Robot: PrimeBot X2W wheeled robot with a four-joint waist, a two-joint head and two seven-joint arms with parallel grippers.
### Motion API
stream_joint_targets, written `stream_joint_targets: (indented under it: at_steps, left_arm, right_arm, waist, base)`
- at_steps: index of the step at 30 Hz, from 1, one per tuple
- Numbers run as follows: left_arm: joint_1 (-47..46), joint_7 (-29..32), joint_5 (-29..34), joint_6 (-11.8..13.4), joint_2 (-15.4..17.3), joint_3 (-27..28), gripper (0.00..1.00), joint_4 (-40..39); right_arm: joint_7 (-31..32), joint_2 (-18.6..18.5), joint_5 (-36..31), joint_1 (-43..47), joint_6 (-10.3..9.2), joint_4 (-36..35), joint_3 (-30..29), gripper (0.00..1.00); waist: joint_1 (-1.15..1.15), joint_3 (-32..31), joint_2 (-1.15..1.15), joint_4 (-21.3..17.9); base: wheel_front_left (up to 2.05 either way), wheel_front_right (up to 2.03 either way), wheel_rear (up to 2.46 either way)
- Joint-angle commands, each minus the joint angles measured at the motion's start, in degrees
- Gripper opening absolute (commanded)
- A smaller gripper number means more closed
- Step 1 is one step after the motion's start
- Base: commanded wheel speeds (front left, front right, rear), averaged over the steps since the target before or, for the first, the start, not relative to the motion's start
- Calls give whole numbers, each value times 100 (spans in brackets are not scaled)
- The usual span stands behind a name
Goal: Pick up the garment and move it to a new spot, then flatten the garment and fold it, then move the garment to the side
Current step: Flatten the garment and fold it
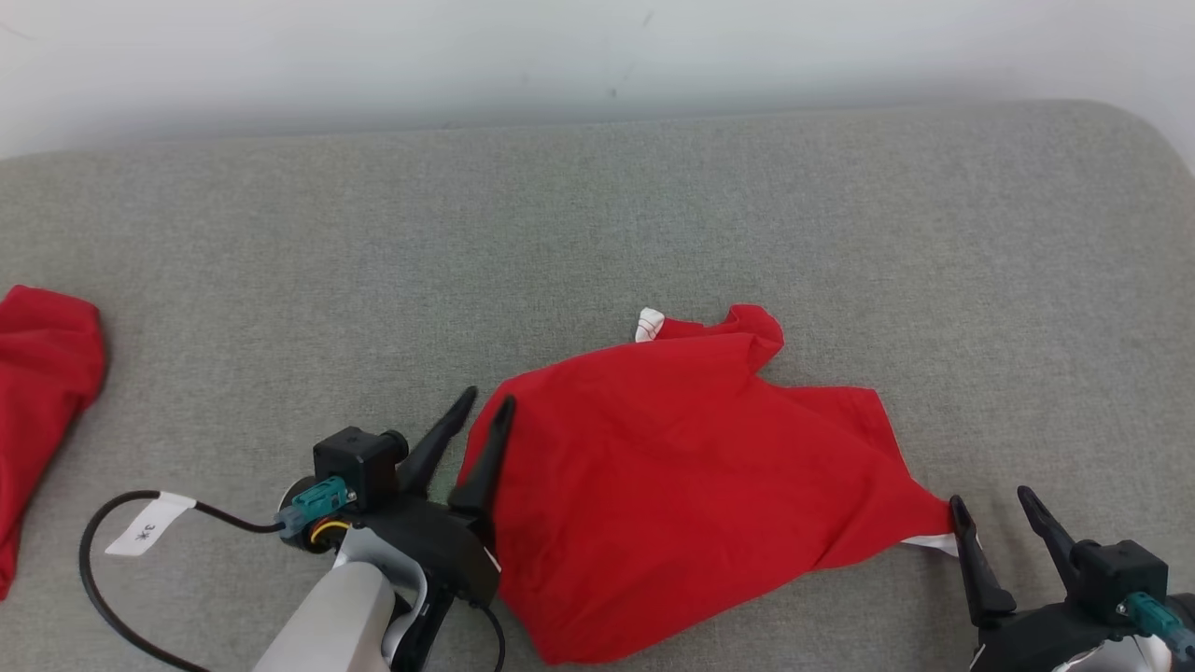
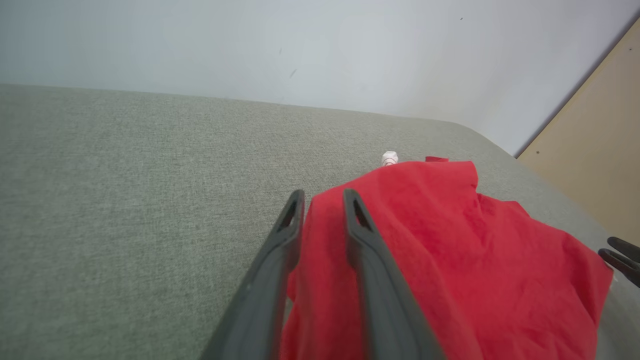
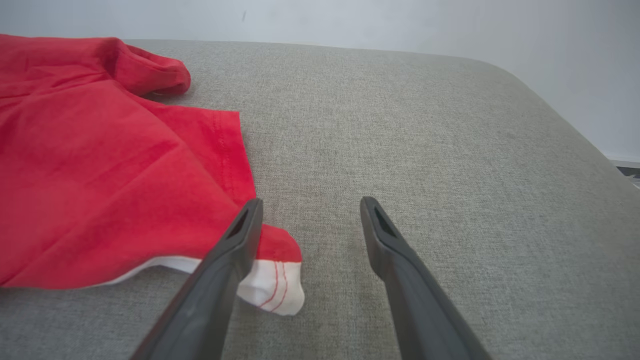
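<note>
- The garment [image 1: 691, 476] lies on the cushion [image 1: 840, 233], a little toward 6 o'clock of its middle.
- A second garment [image 1: 42, 392] lies on the cushion at 9 o'clock, well apart from the first.
- The left end effector [image 1: 488, 399] is at the garment's 9 o'clock edge, with cloth between its fingers in the left wrist view.
- The right end effector [image 1: 991, 498] is at the garment's 4 o'clock corner, one finger just beside that corner.
- A turned-out hem end sticks out at the garment's 12 o'clock edge.
- A cable tag [image 1: 149, 525] lies at 9 o'clock of the left end effector.
- The wall [image 1: 560, 56] stands behind the cushion, at 12 o'clock.
</note>
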Motion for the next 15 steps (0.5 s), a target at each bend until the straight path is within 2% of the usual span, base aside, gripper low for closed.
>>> stream_joint_targets:
  at_steps: [1, 9, 10, 12, 13, 15]
  left_arm:
    - [-27, -21, -134, 2, 67, -84, 100, 65]
    - [-182, -21, -993, 2, 187, -622, 100, 560]
    - [-226, 10, -1238, 2, 194, -874, 80, 669]
    - [-318, 18, -1416, 2, 240, -1115, 11, 721]
    - [-353, 15, -1551, 2, 266, -1208, 0, 742]
    - [-425, 8, -1678, 2, 332, -1381, 0, 784]
  right_arm:
    - [-4, 15, 37, 66, -7, 22, 4, 100]
    - [-4, 53, 80, 95, -7, 94, 63, 100]
    - [-4, 64, 83, 68, -6, 101, 87, 100]
    - [-4, 66, 91, 30, -6, 95, 109, 100]
    - [-4, 66, 96, 10, -6, 96, 116, 100]
    - [-4, 62, 103, -17, -7, 95, 120, 100]
  waist:
    - [-1, -55, 0, 48]
    - [-1, -129, 0, 114]
    - [-1, -120, 0, 103]
    - [-1, -105, 0, 85]
    - [-1, -94, 0, 72]
    - [-1, -74, 0, 54]
  base:
    - [0, 0, 0]
    - [0, 0, 0]
    - [0, 0, 0]
    - [0, 0, 0]
    - [0, 0, 0]
    - [0, 0, 0]
